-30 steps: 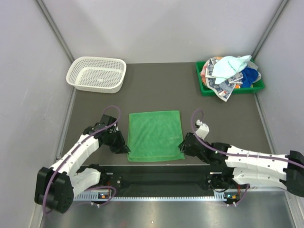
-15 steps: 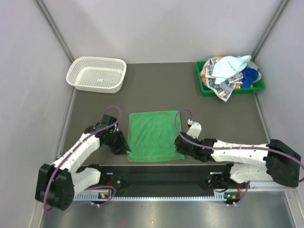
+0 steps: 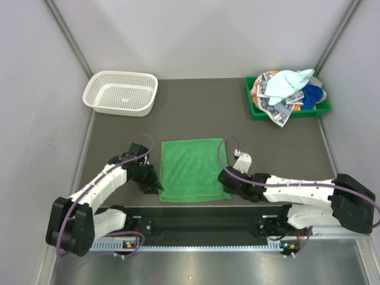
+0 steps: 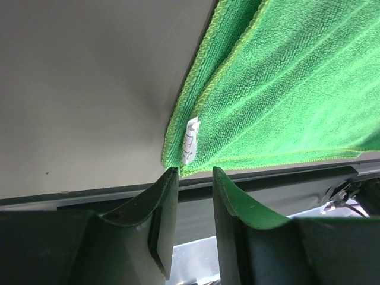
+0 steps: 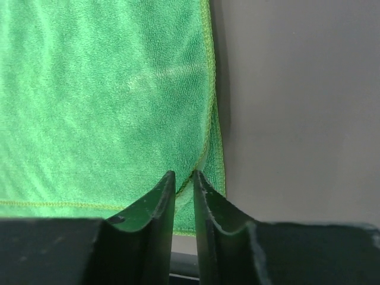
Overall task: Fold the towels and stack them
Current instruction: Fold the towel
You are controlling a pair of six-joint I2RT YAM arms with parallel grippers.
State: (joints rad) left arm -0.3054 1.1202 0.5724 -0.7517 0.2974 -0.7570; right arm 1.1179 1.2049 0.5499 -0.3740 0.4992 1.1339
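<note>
Since a second ago the right claw (image 3: 225, 180) has slid onto the near right corner of the bright green towel (image 3: 193, 166), jaws narrowed (gripping? I cannot tell); the left claw (image 4: 195, 173) stands released at its near left corner. Other towels (image 3: 288, 89), heaped beyond it, wait unfolded, nothing stacked.

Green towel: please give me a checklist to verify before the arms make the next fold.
1. Green towel lies flat on the table: ok.
2. Left gripper at its near left corner, jaws open: ok.
3. That corner between the left jaws: not ok, it sits just ahead of the fingertips.
4. Right gripper at the near right corner: ok.
5. Right jaws holding the towel edge: cannot tell.
</note>
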